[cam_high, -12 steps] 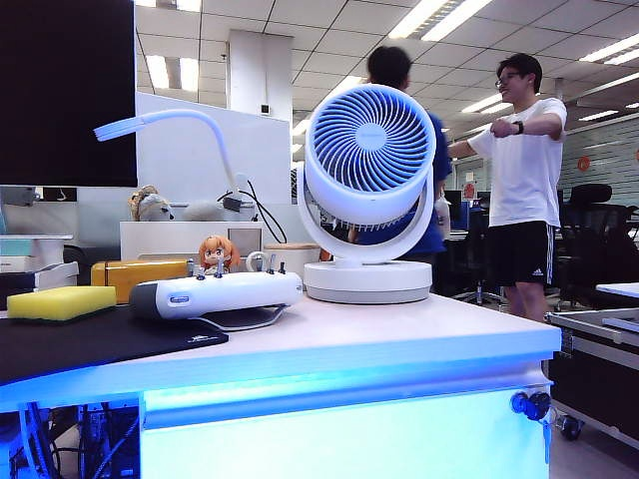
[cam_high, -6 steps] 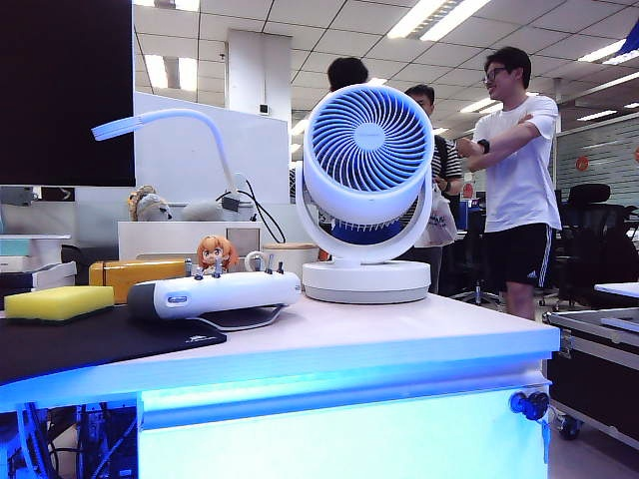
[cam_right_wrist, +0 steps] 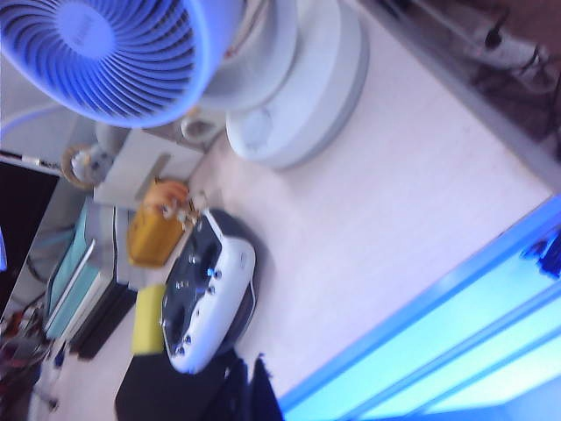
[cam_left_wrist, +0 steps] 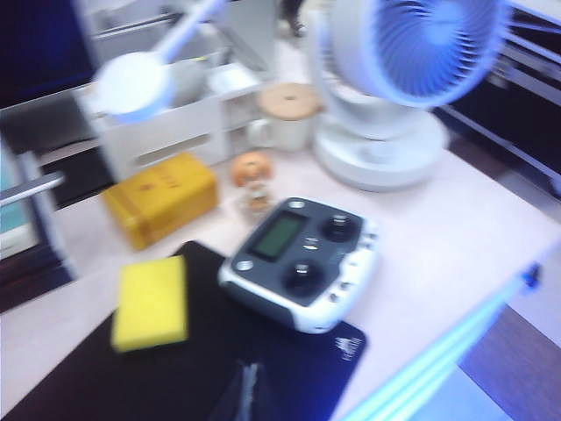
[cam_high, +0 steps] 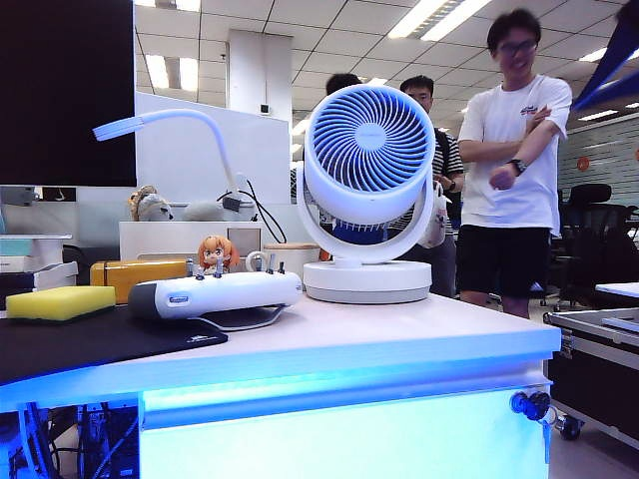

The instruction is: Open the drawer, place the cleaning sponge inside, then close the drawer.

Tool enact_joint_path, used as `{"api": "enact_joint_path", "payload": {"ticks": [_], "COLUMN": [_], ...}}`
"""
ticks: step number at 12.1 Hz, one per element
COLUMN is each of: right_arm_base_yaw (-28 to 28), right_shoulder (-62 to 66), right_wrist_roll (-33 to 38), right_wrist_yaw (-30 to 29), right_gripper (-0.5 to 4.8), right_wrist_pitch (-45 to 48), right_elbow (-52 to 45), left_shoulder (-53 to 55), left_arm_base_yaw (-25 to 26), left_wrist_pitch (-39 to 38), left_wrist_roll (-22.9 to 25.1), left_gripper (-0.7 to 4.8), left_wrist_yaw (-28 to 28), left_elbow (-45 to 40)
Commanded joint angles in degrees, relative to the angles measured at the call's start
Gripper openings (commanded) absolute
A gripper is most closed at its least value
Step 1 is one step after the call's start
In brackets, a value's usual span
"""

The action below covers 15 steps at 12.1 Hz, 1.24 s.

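The cleaning sponge (cam_high: 60,302), a flat yellow block, lies on a black mat (cam_high: 110,344) at the desk's left. The drawer (cam_high: 339,439) under the desktop is closed, its front glowing blue, with a dark lock (cam_high: 529,404) at its right end. In the left wrist view my left gripper (cam_left_wrist: 250,395) hovers shut and empty over the mat (cam_left_wrist: 175,373), a short way from the sponge (cam_left_wrist: 151,303). My right gripper (cam_right_wrist: 250,390) is also shut and empty, high above the mat's corner near the desk's front edge. The sponge (cam_right_wrist: 149,320) and the glowing drawer (cam_right_wrist: 456,351) show beyond it.
A white remote controller (cam_high: 215,292) lies beside the sponge. A large white fan (cam_high: 369,190) stands mid-desk. A golden-yellow case (cam_high: 135,274) and a small figurine (cam_high: 217,254) sit behind. People stand beyond the desk at the right. A blurred dark blue shape (cam_high: 614,70) crosses the top right corner.
A blurred blue shape has come further into the top right corner of the exterior view. The people behind the desk have shifted. Sponge, remote and drawer have not moved.
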Motion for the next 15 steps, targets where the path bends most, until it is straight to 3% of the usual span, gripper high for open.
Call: {"api": "enact_joint_path", "payload": {"ticks": [1,4,8,12,14,15], "right_arm_base_yaw": [0.04,0.0,0.0,0.0,-0.09,-0.11], "right_shoulder": [6.62,17.05,24.57,31.76,38.4,40.19], "right_wrist_roll": [0.66,0.13,-4.04,-0.85,6.67,8.66], "right_wrist_yaw": [-8.59,-14.91,-20.24,-27.63,-27.89,-27.65], "right_gripper": [-0.06,-0.06,-0.06,-0.05,-0.05,-0.05], "right_wrist_pitch": [2.51,12.46,15.43,43.45,61.18,65.55], "right_elbow": [0.26,0.24,-1.7,-15.23,-20.55,-21.44], "left_shoulder": [1.2,2.38,2.38,2.36,2.36,2.36], "left_arm_base_yaw": [-4.55,-5.03,-5.03,-5.03,-5.03,-5.03], "left_wrist_pitch": [0.79,1.53,1.51,1.51,1.51,1.51], "left_wrist_roll": [-0.26,-0.24,-0.24,-0.26,-0.26,-0.26], "left_gripper": [-0.05,-0.05,-0.05,-0.05,-0.05,-0.05], "left_wrist_yaw": [0.11,0.13,0.17,0.13,0.13,0.13], "left_elbow": [0.24,0.24,0.24,0.24,0.24,0.24]}}
